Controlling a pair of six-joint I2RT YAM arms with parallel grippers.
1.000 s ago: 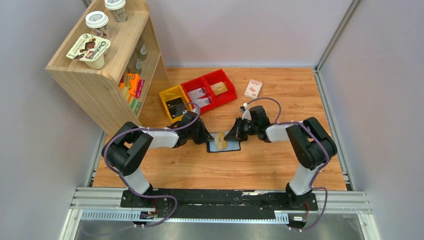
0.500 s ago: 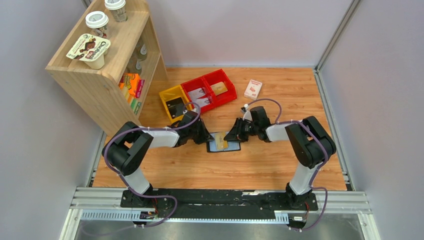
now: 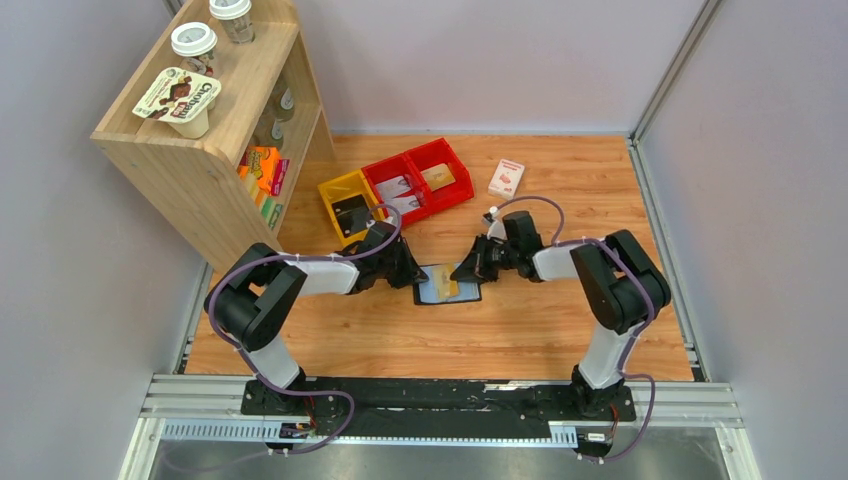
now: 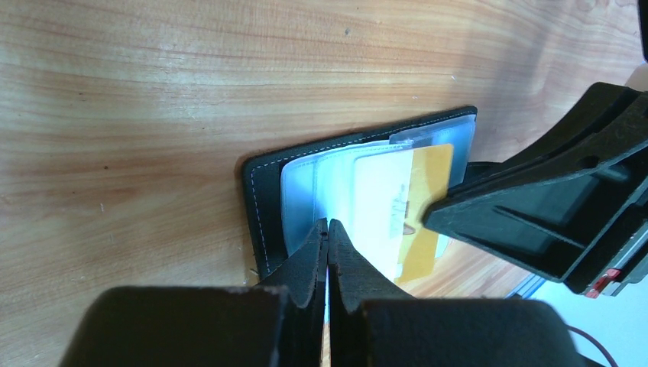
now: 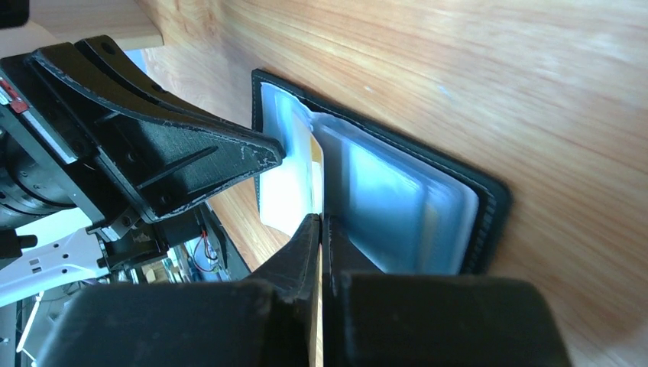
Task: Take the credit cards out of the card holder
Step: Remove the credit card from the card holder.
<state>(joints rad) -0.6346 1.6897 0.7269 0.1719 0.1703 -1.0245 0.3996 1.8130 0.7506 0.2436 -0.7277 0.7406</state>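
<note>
Since the earlier frame the right gripper (image 3: pixel 468 270) has edged slightly back toward its own side, while the card holder (image 3: pixel 430 292) lies where it was, open on the wooden table (image 3: pixel 400 340) between the two arms. The right jaws are pressed together on the edge of a tan credit card (image 5: pixel 315 164), which still sits partly inside a clear bluish pocket. The left gripper (image 4: pixel 327 225) meets the holder from the opposite side, its jaws closed on a thin pale leaf of the holder's inner pockets.
</note>
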